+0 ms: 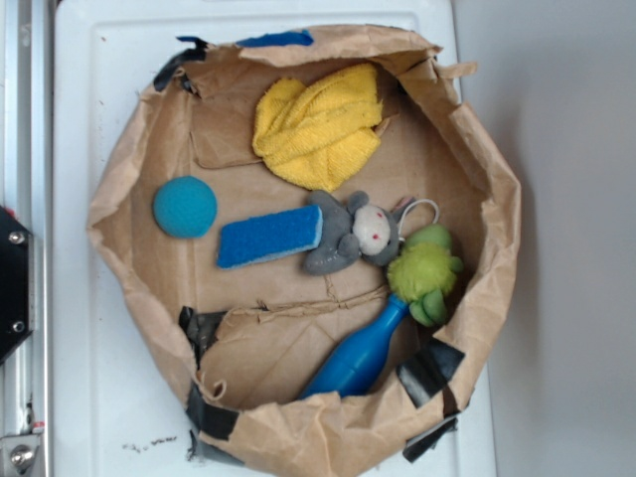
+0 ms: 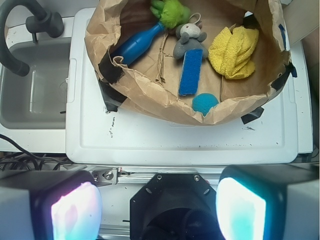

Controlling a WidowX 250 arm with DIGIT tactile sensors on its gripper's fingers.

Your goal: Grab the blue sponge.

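- Wrist view shows the gripper [image 2: 159,200] spread wide and empty, well back from the paper-bag basket [image 2: 150,92], over the white table's [image 2: 175,140] near edge.
- The blue sponge [image 1: 269,237] lies flat on the basket floor, one end touching the plush mouse [image 1: 353,233], the teal ball [image 1: 185,207] near its other end.
- Likely trouble: a finger snagging the crumpled rim, or pinching the mouse along with the sponge.
- It is a bright-blue rectangular block with a thin pale edge.
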